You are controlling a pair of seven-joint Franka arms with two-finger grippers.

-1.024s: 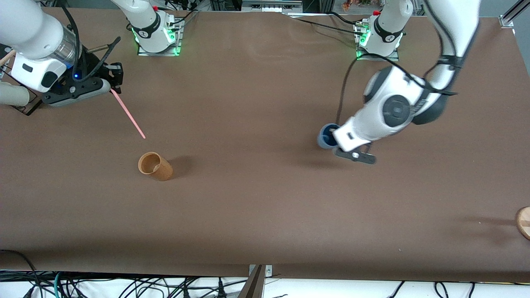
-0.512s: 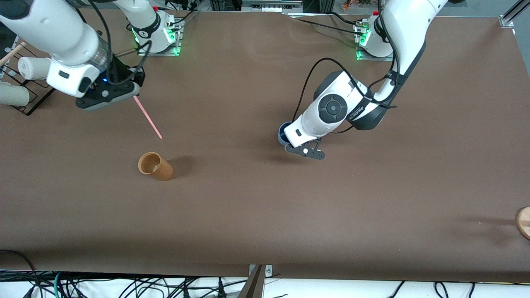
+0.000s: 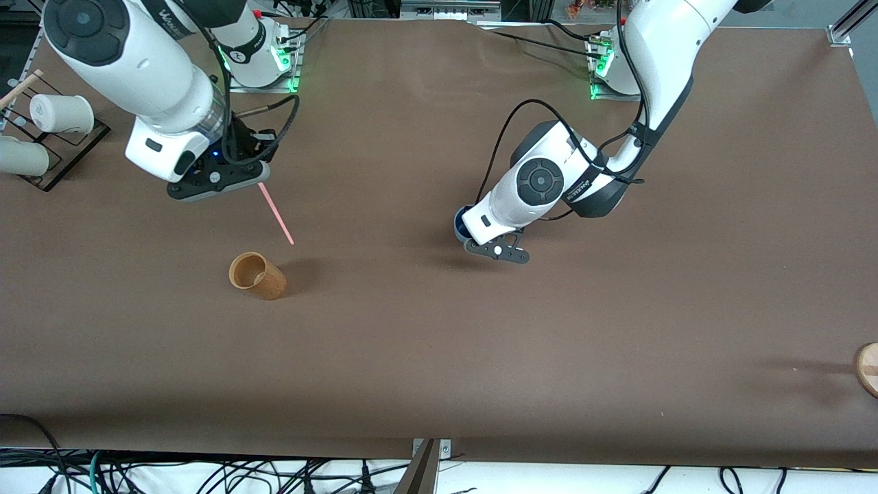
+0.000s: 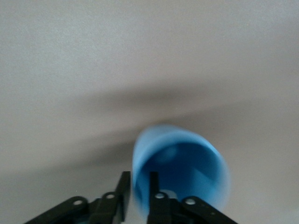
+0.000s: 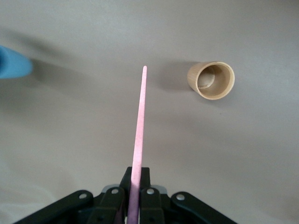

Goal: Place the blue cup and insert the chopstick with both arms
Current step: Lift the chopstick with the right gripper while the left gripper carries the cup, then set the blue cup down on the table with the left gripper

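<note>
My left gripper (image 3: pixel 469 233) is letting go of the wall of the blue cup (image 3: pixel 457 226), one finger inside and one outside, low over the middle of the table. In the left wrist view the blue cup (image 4: pixel 182 170) shows its darker inside, its wall between the fingers of my left gripper (image 4: pixel 138 186). My right gripper (image 3: pixel 258 180) is shut on the pink chopstick (image 3: pixel 276 214), which slants down over the table above the orange-brown cup (image 3: pixel 257 276). The right wrist view shows the chopstick (image 5: pixel 139 135) rising from my right gripper (image 5: pixel 135 186), and the blue cup (image 5: pixel 11 63) at the frame's edge.
The orange-brown cup (image 5: pixel 211 80) stands upright on the table. A black rack (image 3: pixel 65 147) with white cups (image 3: pixel 58 113) sits at the right arm's end. A wooden disc (image 3: pixel 868 367) lies at the left arm's end, near the front camera.
My left gripper has carried the blue cup from the left arm's end toward the table's middle. My right gripper has carried the chopstick from the rack toward the middle too.
</note>
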